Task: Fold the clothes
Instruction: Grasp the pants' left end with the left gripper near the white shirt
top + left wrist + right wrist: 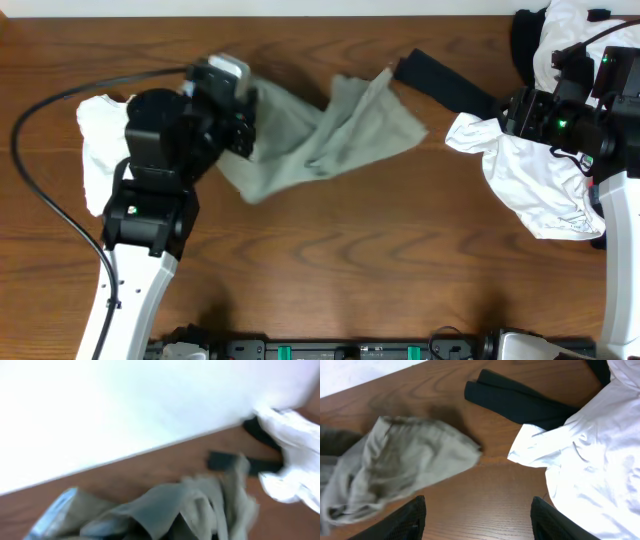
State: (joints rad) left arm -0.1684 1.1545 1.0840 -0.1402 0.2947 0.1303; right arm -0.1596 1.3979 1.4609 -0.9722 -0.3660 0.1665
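A grey-green garment (340, 135) lies crumpled across the middle of the wooden table, and its left end is lifted. My left gripper (235, 110) is at that raised end and looks shut on the cloth. The left wrist view is blurred, with folds of the garment (200, 505) filling the space at the jaws. My right gripper (480, 525) is open and empty above the table. It is between the grey-green garment (395, 470) and a white shirt (590, 445). In the overhead view it (510, 115) hovers at the white shirt's (540, 180) left edge.
A black garment (445, 85) lies at the back between the grey-green one and the white shirt, and also shows in the right wrist view (515, 400). Another white garment (98, 140) lies at the far left under my left arm. More white and black clothes (575, 25) are piled at the back right.
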